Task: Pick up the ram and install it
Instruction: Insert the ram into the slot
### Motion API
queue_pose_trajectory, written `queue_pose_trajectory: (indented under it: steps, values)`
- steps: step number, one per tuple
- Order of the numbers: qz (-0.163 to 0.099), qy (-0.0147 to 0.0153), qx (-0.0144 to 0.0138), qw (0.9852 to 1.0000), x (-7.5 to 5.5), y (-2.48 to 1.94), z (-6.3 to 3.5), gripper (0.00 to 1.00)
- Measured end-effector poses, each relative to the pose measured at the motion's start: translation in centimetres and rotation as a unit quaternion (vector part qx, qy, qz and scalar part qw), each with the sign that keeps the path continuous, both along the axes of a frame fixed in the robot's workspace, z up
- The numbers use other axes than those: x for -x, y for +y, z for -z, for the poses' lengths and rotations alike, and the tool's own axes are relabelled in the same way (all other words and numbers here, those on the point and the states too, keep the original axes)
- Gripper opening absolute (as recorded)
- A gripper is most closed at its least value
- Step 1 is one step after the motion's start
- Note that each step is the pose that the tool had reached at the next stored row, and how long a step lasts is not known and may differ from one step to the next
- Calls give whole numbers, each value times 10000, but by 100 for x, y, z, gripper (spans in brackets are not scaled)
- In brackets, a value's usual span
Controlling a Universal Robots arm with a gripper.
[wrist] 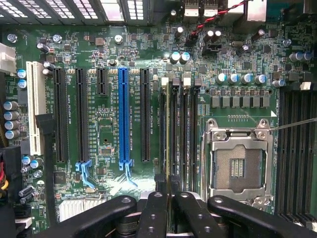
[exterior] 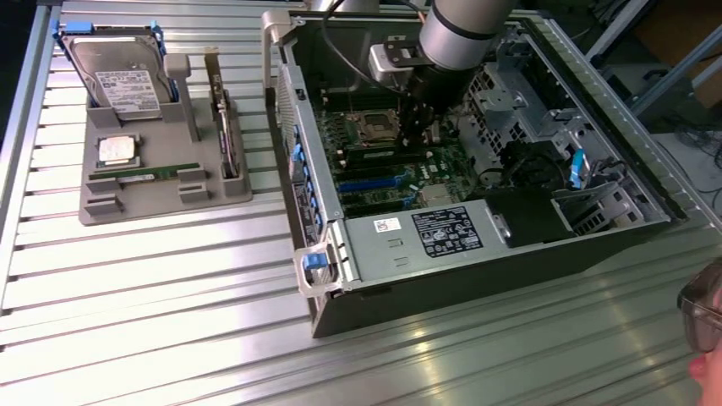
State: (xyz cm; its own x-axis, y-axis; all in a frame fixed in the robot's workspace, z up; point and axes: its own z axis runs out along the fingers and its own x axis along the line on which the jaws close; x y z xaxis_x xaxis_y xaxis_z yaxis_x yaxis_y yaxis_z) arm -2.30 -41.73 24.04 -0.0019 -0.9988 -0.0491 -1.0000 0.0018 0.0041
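Presently the thin green circuit-board ram stick (wrist: 168, 144) is held edge-on in the nearly closed black gripper (wrist: 168, 198), its long axis aligned with the black memory slots (wrist: 184, 129), at three o'clock from the grey parts tray (exterior: 135, 207).

Glare streaks the metal table (exterior: 169, 279); the computer case (exterior: 451, 288) sits shadowed.

A ribbed metal tabletop (exterior: 169, 321) gleams with bright reflections, aluminium frame rails (exterior: 618, 25) at the exterior view's right.
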Motion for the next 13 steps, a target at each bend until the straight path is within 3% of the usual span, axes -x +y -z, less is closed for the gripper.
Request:
queue_pose_trajectory:
  steps: [2,13]
  values:
    - [11,13,0,10000,-24,-1,0,12]
    - [40,14,-1,10000,-35,0,10,12]
